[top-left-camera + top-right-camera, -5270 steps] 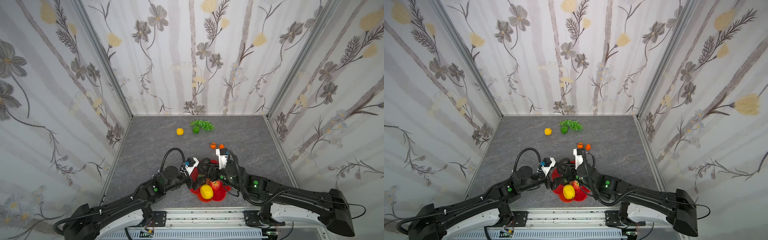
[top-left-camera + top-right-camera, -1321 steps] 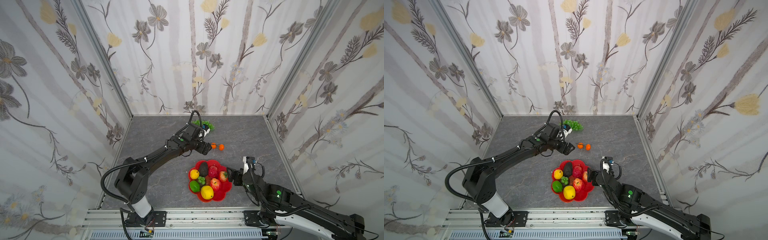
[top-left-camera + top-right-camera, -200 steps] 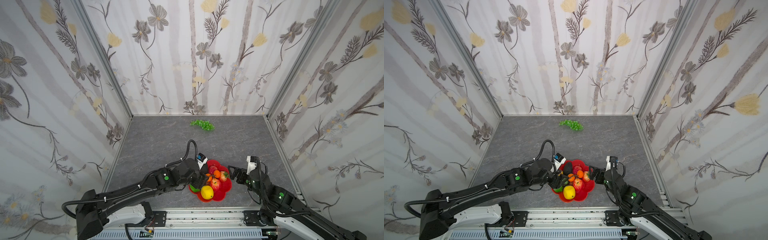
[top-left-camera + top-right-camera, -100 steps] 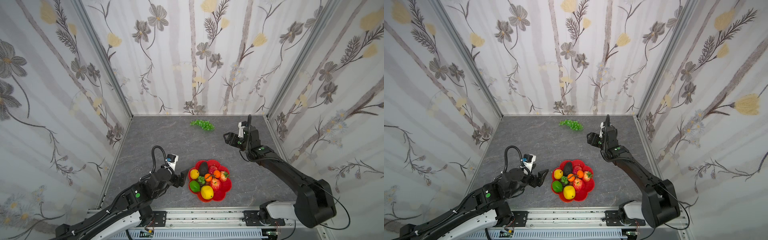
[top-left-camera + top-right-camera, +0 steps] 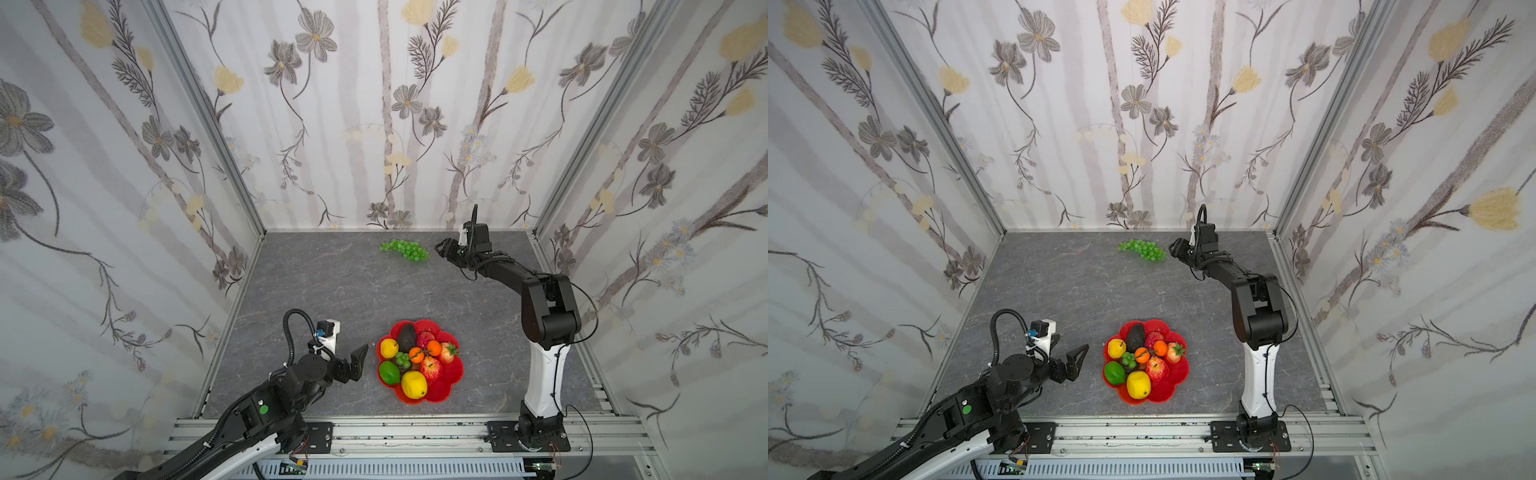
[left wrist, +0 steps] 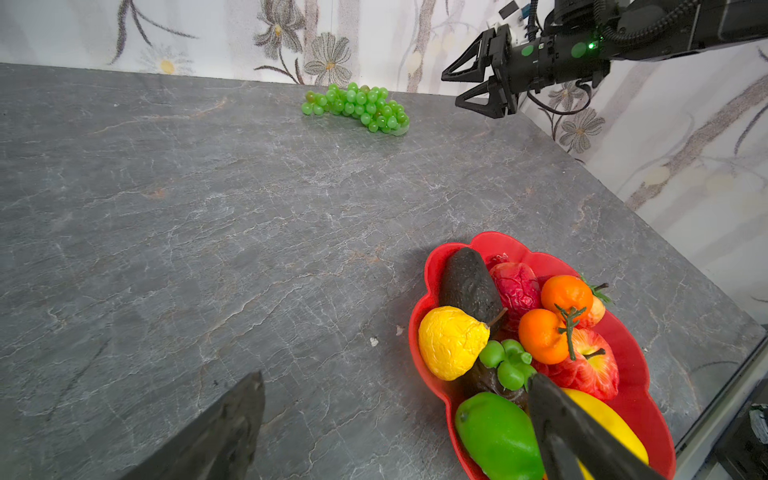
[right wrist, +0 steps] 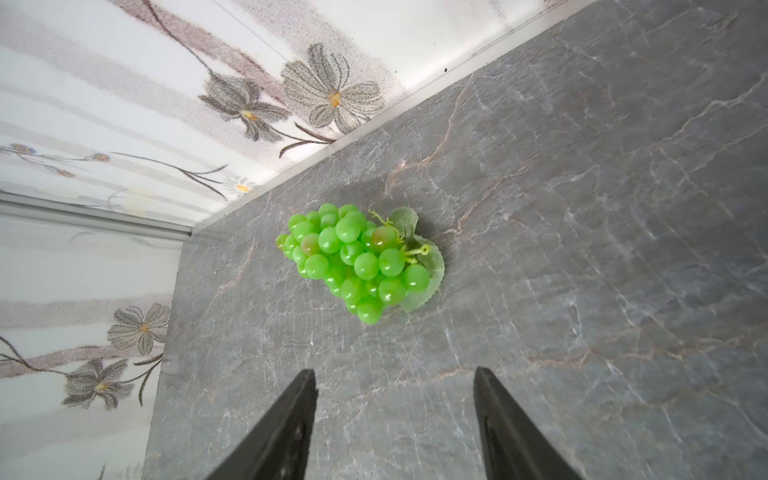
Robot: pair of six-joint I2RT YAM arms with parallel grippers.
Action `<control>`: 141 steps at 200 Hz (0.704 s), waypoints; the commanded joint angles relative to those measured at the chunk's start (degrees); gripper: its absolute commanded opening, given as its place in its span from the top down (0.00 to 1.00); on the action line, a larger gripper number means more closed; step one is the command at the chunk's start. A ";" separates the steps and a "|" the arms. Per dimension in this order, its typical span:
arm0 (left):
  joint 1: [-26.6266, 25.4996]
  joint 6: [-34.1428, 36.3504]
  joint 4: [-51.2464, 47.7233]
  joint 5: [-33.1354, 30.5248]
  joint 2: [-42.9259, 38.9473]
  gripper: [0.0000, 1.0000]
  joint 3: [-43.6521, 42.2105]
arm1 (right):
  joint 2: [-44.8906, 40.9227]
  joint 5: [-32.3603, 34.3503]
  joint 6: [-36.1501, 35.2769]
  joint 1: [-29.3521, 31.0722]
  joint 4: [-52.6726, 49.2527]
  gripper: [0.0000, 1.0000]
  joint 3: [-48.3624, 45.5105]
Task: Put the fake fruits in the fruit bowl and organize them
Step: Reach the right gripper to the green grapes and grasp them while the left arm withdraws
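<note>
The red fruit bowl (image 5: 455, 376) (image 5: 1180, 374) (image 6: 636, 365) sits near the front and holds a dark avocado (image 5: 406, 337), a yellow pear (image 5: 388, 347), a lime (image 5: 389, 372), a lemon (image 5: 414, 384), an apple (image 5: 432, 368), two oranges (image 5: 434, 347) and a strawberry (image 5: 448, 351). A green grape bunch (image 5: 405, 250) (image 5: 1142, 249) (image 7: 357, 262) lies alone by the back wall. My right gripper (image 5: 444, 249) (image 7: 395, 370) hovers just right of it, open and empty. My left gripper (image 5: 358, 363) (image 6: 395, 378) stands wide open, empty, just left of the bowl.
Flowered walls (image 5: 374, 124) enclose the grey stone-look table (image 5: 332, 291) on three sides. The grape bunch lies close to the back wall's edge. A metal rail (image 5: 415, 432) runs along the front.
Both grippers have left the bowl. The left one drew back to the bowl's left and opened wider. The right one swung to the back beside the grapes, its jaws widening.
</note>
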 commanded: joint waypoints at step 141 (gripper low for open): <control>1.28 0.91 5.23 -2.40 -3.67 0.00 -3.03 | 20.66 -4.46 9.94 0.18 -0.92 0.56 22.31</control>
